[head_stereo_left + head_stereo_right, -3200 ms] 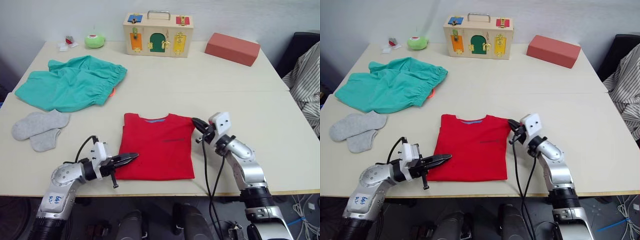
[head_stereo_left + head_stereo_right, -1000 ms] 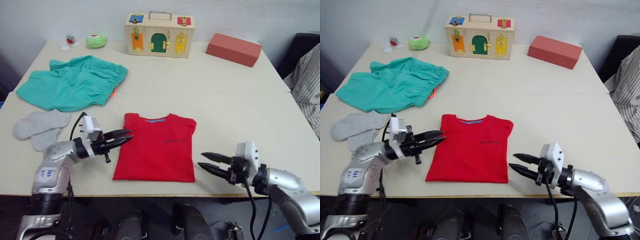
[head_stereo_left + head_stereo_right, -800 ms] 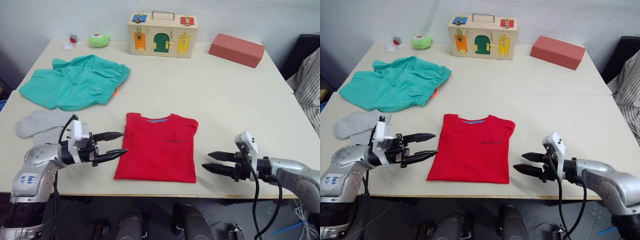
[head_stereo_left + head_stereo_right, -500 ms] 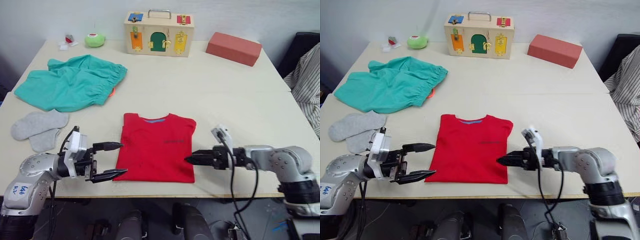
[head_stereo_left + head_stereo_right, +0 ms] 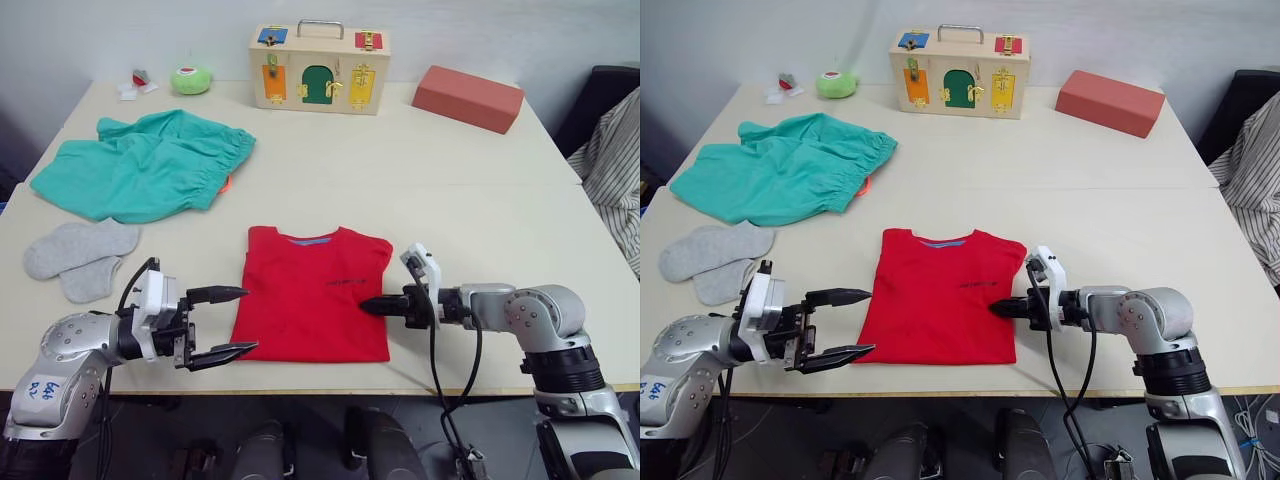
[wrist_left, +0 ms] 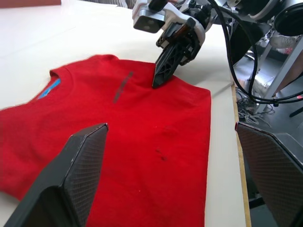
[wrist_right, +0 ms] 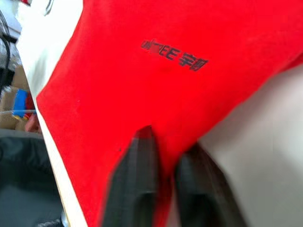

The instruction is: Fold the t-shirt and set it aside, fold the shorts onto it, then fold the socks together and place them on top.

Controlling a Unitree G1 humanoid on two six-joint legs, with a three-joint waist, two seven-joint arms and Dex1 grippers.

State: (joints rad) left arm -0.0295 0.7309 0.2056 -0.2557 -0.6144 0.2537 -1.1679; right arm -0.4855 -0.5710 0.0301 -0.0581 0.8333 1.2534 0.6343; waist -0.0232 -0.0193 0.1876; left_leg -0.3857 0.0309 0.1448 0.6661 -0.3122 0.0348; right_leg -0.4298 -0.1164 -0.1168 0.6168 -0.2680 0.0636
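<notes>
The red t-shirt (image 5: 312,295) lies folded into a rectangle near the table's front edge, neck away from me. My right gripper (image 5: 366,303) lies low at the shirt's right edge, shut on the t-shirt; in the right wrist view its fingers (image 7: 137,179) pinch a strip of red cloth. My left gripper (image 5: 248,320) stands wide open just off the shirt's front left corner, one finger above the other, nothing between them. The teal shorts (image 5: 140,175) lie spread at the back left. The grey socks (image 5: 80,258) lie side by side in front of the shorts.
A wooden latch box (image 5: 318,68) stands at the back centre, a salmon-red block (image 5: 468,97) at the back right, and a small green toy (image 5: 190,80) at the back left. Striped cloth (image 5: 615,170) hangs off the table's right side.
My right gripper came in from the front right to the shirt's right edge and shut on it. My left gripper opened wide and dropped back toward the shirt's front left corner.
</notes>
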